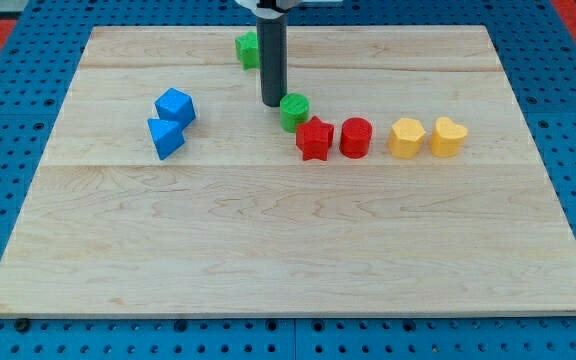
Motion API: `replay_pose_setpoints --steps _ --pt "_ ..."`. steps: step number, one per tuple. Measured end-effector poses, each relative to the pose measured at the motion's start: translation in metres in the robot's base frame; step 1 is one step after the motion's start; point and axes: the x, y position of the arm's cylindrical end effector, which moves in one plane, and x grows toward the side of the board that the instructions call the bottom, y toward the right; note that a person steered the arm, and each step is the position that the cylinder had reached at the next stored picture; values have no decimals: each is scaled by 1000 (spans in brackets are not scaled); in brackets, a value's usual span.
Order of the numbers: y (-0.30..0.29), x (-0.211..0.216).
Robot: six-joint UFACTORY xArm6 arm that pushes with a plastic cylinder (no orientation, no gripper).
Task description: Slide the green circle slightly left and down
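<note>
The green circle (294, 111) sits on the wooden board (288, 250) a little above centre, touching the red star (314, 138) at its lower right. My tip (272, 103) stands just left of the green circle, close to or touching its upper-left side. The rod rises from there to the view's top.
A second green block (247, 48) is partly hidden behind the rod near the top. A red cylinder (356, 137) sits right of the red star. Two yellow blocks (406, 138) (448, 137) lie further right. A blue cube (175, 106) and a blue block (165, 138) lie at the left.
</note>
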Motion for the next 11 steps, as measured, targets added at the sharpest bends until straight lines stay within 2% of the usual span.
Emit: replay_pose_setpoints --steps 2,3,7,9,11 --pt "64 -3" --pt "78 -3" --pt "83 21" --pt "26 21" --pt "-33 51"
